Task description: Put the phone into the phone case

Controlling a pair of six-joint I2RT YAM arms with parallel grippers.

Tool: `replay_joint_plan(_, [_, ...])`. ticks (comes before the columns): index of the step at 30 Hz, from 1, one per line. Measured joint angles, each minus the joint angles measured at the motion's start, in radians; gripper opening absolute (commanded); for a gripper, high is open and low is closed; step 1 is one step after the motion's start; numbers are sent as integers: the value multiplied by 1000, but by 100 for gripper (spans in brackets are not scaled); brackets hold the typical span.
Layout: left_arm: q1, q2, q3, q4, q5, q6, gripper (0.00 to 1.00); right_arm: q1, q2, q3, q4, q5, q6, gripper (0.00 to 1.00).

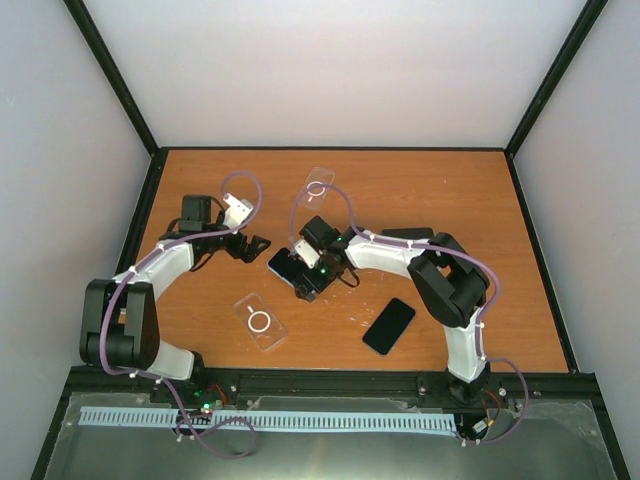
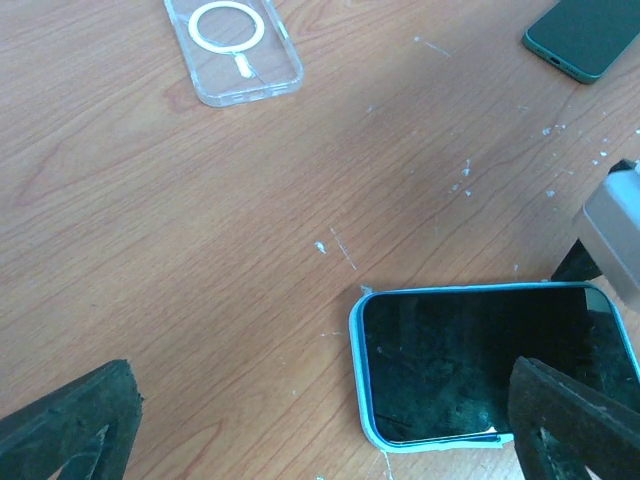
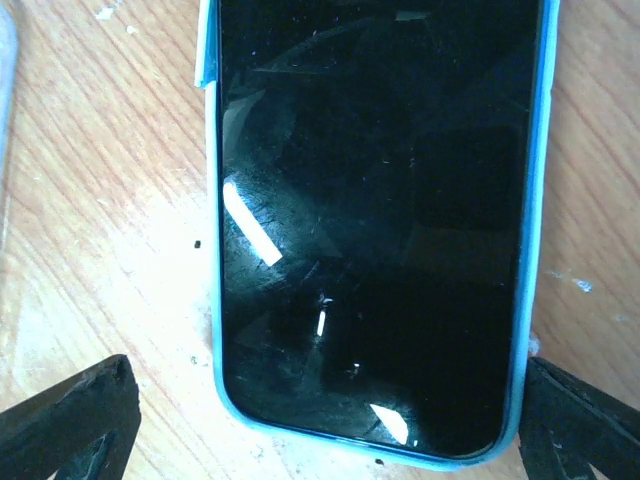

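**Phone sits in its blue case, both grippers open**

The black-screened slab phone lies face up near the middle of the orange-brown wooden bench, already inside the light-blue soft-edged case, whose rim shows all round the glass. At one corner the blue lip looks uneven; whether it is fully seated there I cannot tell.

The right fingers are spread wide to either side of the phone's short end and grip nothing. The left fingers are also wide apart and empty, with one black pad just beside the cased phone's other end.

As a thing to handle, the phone is probably stiff, fairly heavy and slick on its glass face, which can scratch or crack. The case rim should give more friction. The long edges are the best place to take hold, or press down on a corner if the lip needs snapping home.

Further out lie a clear case with a white ring, a second clear case and a bare dark phone.
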Motion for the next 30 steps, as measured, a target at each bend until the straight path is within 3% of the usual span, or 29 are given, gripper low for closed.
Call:
replay_joint_plan(8, [6, -22, 1, -1, -22, -55, 100, 55, 40, 34, 23, 148, -31, 98])
replay_joint_plan(18, [144, -6, 77, -31, 15, -130, 100, 82, 71, 46, 84, 237, -63, 74])
replay_joint_plan(23, [154, 11, 86, -50, 42, -152, 100, 82, 71, 50, 82, 237, -66, 61])
replay_joint_plan(30, [155, 97, 109, -96, 134, -180, 93, 82, 55, 29, 113, 244, -106, 54])
